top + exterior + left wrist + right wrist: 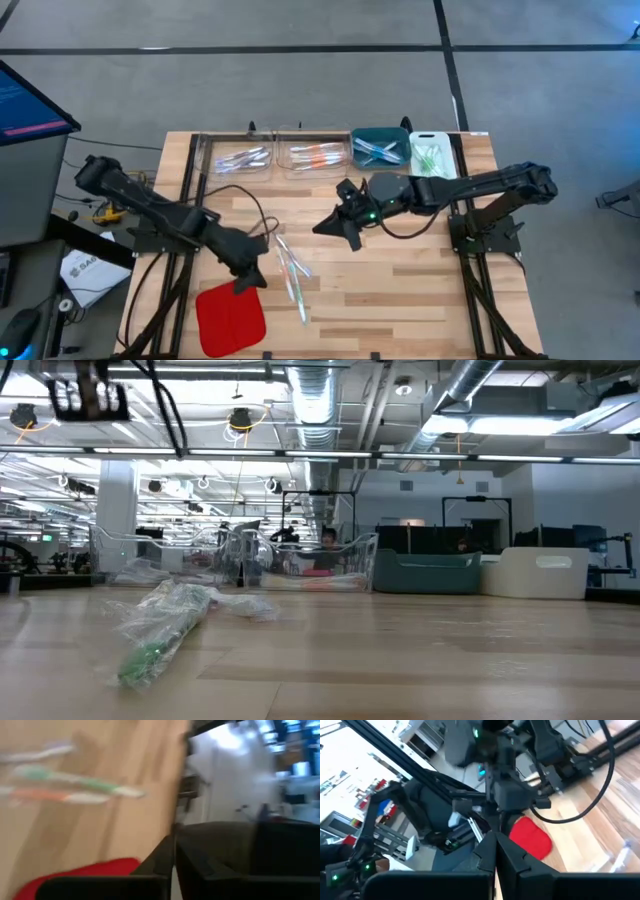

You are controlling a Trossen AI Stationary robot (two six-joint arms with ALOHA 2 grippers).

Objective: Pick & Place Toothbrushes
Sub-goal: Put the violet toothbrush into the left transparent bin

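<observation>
A green wrapped toothbrush lies nearest. The left gripper sits closed and empty above the red pad; reopen it and straddle one toothbrush squarely. The right gripper hovers closed mid-bench

This is a large industrial lab or workshop hall, not a home. Above the wooden table, the low view shows an open ceiling with bare silver ducts, pipes and long strip lights, and behind the table stand rows of further workstations with dark monitors. Around the table, the high view shows a grey concrete floor marked with dark lines.
</observation>
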